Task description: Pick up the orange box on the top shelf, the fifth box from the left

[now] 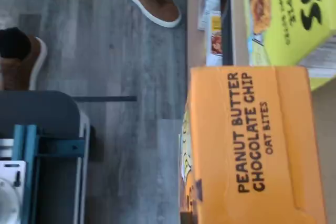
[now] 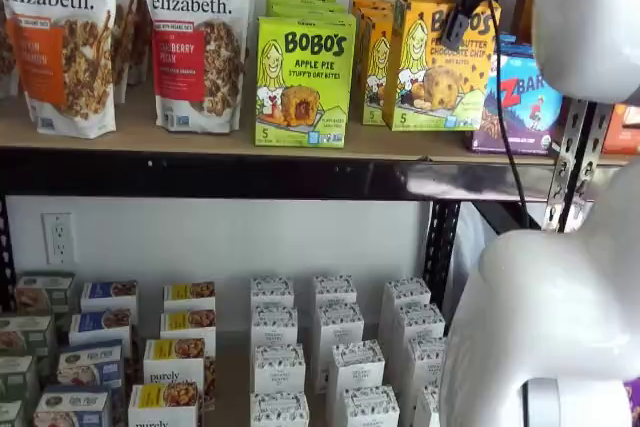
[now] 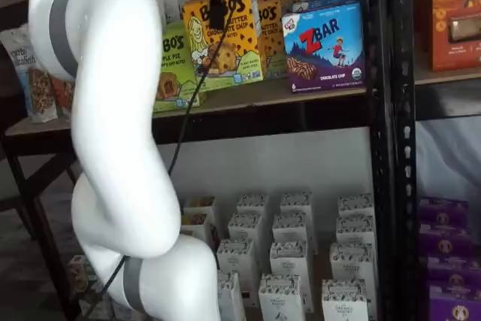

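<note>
Right, my fingers [image 3: 216, 5] are clenched on the orange box [image 3: 225, 31], which rests tilted just below them in both shelf views, at the front edge of the top shelf [image 3: 301, 92], between the lime-green Apple Pie box [image 2: 300, 77] and the ZBar box [image 3: 325, 46].

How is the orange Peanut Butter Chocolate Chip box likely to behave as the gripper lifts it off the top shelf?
The orange box is a tall carton, tilted on the top shelf, so it would probably tip easily. Its flat printed card faces look smooth, perhaps slippery for the gripper closed on its top. Being snack-bite packaging, it is likely light.
</note>
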Controlling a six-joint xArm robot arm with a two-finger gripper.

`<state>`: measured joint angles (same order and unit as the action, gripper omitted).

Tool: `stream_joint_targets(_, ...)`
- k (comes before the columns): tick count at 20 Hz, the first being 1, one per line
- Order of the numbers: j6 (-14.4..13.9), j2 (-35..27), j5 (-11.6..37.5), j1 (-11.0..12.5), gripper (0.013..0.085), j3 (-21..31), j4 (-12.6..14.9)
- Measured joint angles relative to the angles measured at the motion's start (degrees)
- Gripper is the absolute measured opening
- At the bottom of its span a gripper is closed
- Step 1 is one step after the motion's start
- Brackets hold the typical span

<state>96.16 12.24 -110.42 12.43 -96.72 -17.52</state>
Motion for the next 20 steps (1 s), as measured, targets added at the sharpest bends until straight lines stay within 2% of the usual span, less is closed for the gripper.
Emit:
stream_joint_targets(4, -0.85, 1.83, -2.00, -0.31, 0.0410, 0.65, -0.59)
stream_joint_targets(8, -0.99, 5.84, -2.08, 0.21, 0.0410, 4.01, -1.60)
stream_joint_targets(10, -0.91, 7.81, -1.66, 0.57, 0.0410, 5.82, -2.15)
stream_joint_targets(20, -0.55, 16.53, 2.16, 0.43, 0.0410, 15.05, -1.48)
